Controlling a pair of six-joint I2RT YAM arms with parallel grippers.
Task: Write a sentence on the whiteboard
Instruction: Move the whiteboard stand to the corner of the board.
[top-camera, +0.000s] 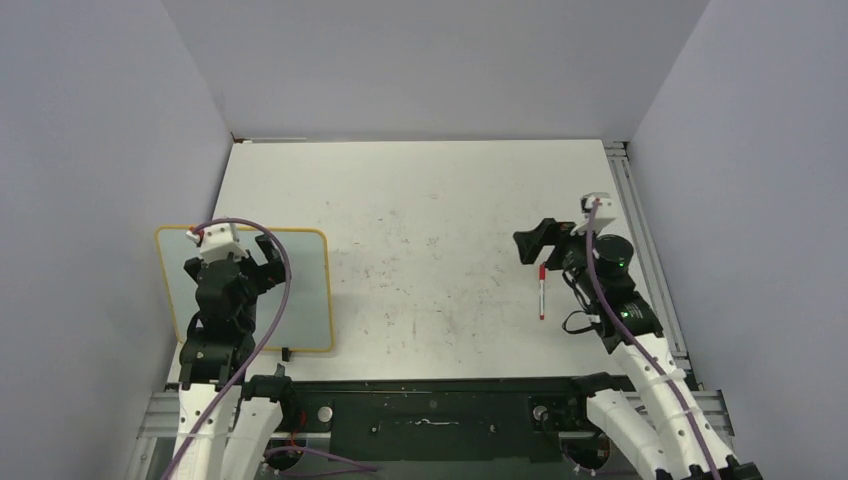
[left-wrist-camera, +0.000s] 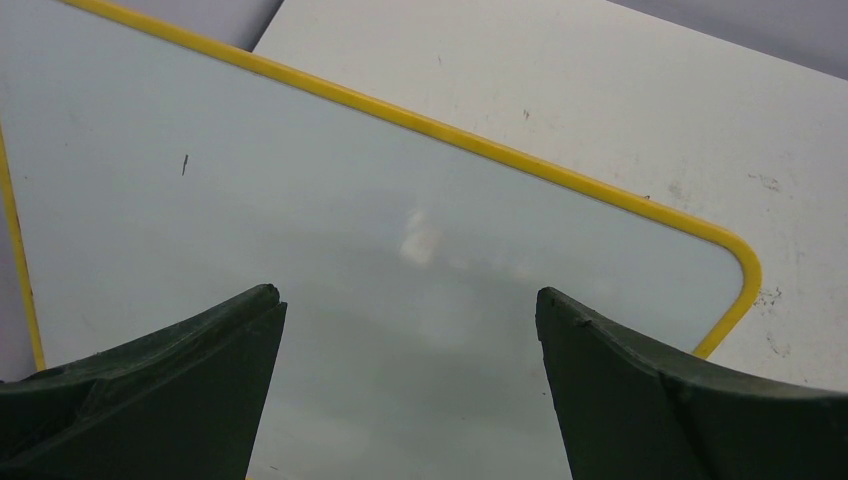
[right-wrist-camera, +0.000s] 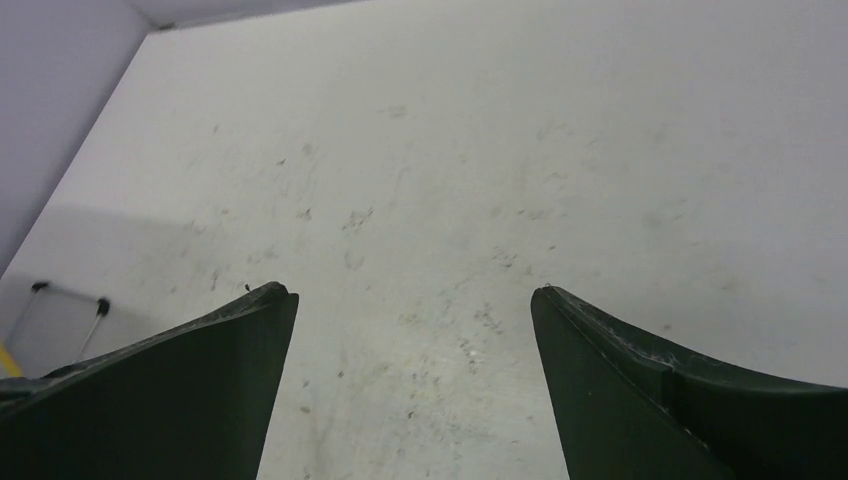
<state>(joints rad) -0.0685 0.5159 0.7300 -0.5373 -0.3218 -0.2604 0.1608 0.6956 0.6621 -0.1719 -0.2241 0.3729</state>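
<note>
Whiteboard (top-camera: 310, 300) at nine o'clock on surface (top-camera: 430, 230), face blank, writing not begun | left gripper (left-wrist-camera: 408, 295) jaws apart above it | right gripper (right-wrist-camera: 410, 292) jaws apart, empty | red-capped marker (top-camera: 541, 295) lying at three o'clock, not yet picked up

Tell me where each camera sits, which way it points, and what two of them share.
Top external: fixed above and behind the bases, looking down on the table, whiteboard, marker, left arm and right arm.
Left wrist: on the left arm, angled down at the whiteboard past the open left gripper.
Right wrist: on the right arm, facing scuffed table past the open right gripper.
Shared: top and left wrist both show the whiteboard.
</note>
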